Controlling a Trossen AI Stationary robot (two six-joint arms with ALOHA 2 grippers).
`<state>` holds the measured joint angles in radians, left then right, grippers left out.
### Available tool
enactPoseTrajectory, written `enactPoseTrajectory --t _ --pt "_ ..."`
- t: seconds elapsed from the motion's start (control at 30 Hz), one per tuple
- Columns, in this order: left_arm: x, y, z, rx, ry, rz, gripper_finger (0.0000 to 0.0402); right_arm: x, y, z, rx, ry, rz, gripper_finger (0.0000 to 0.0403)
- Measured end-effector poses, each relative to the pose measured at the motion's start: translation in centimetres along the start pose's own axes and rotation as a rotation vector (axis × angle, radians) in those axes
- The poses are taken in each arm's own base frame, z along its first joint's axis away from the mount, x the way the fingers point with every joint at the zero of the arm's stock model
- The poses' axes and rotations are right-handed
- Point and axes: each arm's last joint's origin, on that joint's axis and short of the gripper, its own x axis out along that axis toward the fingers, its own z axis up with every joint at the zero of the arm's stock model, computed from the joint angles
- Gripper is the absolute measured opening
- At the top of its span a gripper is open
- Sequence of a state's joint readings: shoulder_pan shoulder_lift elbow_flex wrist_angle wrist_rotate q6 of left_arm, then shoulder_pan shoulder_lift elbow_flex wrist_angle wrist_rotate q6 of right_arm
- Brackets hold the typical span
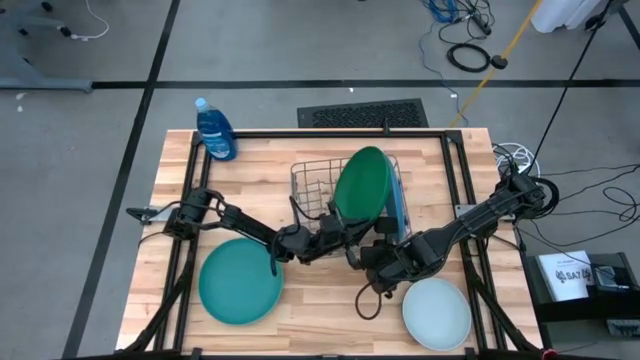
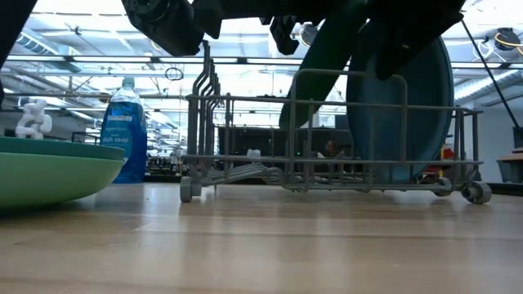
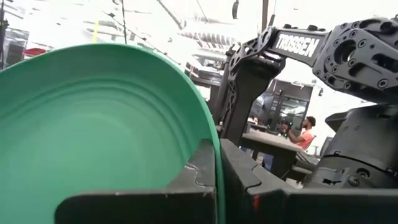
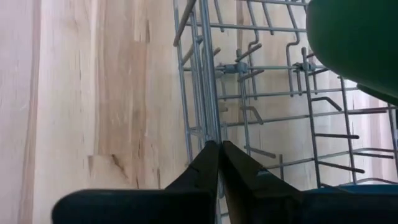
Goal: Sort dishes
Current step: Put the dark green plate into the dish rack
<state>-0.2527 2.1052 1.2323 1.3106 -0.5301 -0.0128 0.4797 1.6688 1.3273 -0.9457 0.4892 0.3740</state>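
The left tool (image 1: 335, 228) pinched the dark green plate's (image 1: 361, 184) rim, holding it upright over the wire rack (image 1: 312, 180) for slotting, while the right tool (image 1: 372, 252) was pressed together, empty, beside it

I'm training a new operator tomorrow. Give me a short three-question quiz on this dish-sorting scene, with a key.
1. True or false: the left hand is shut on the rim of the dark green round plate.
2. Which lies flat on the wooden table nearest the right arm? A) teal round plate B) pale mint round plate C) blue plastic soap bottle
3. Fill in: the bright blue round plate stands upright in the grey wire ____.

Key: 1 true; 2 B; 3 rack.
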Motion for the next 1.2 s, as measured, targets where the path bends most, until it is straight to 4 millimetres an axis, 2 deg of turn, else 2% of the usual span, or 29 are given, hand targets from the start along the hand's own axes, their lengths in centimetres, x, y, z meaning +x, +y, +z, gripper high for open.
enactPoseTrajectory --t 0.17,0.33,0.57,0.73,0.93,1.03,1.2 --pt "0.0 0.0 0.0 0.000 0.001 0.001 0.0000 0.0 0.0 0.1 -0.005 -0.008 0.001 0.0006" --pt "-0.2 -0.4 0.1 -0.012 -0.010 -0.005 0.0000 -1.1 -0.1 -0.2 -0.016 -0.027 0.019 0.0035" --pt "-0.1 -0.6 0.5 -0.086 -0.039 -0.058 0.0000 -5.3 -1.2 -0.8 -0.025 -0.144 0.092 0.0092" --pt "-0.1 -0.5 0.2 -0.133 -0.019 -0.071 0.0000 -8.2 -2.7 -1.5 0.015 -0.222 0.132 0.0116" --pt "0.0 -0.1 0.2 -0.212 -0.024 -0.058 0.0000 -11.0 -4.5 -2.8 0.042 -0.284 0.198 0.0119" --pt "0.1 0.1 0.3 -0.309 -0.029 -0.054 0.0000 -12.5 -5.8 -3.5 0.057 -0.332 0.220 0.0117" --pt "0.3 0.5 1.2 -0.433 -0.117 -0.056 0.0000 -14.8 -8.0 -4.9 0.057 -0.426 0.233 0.0117"
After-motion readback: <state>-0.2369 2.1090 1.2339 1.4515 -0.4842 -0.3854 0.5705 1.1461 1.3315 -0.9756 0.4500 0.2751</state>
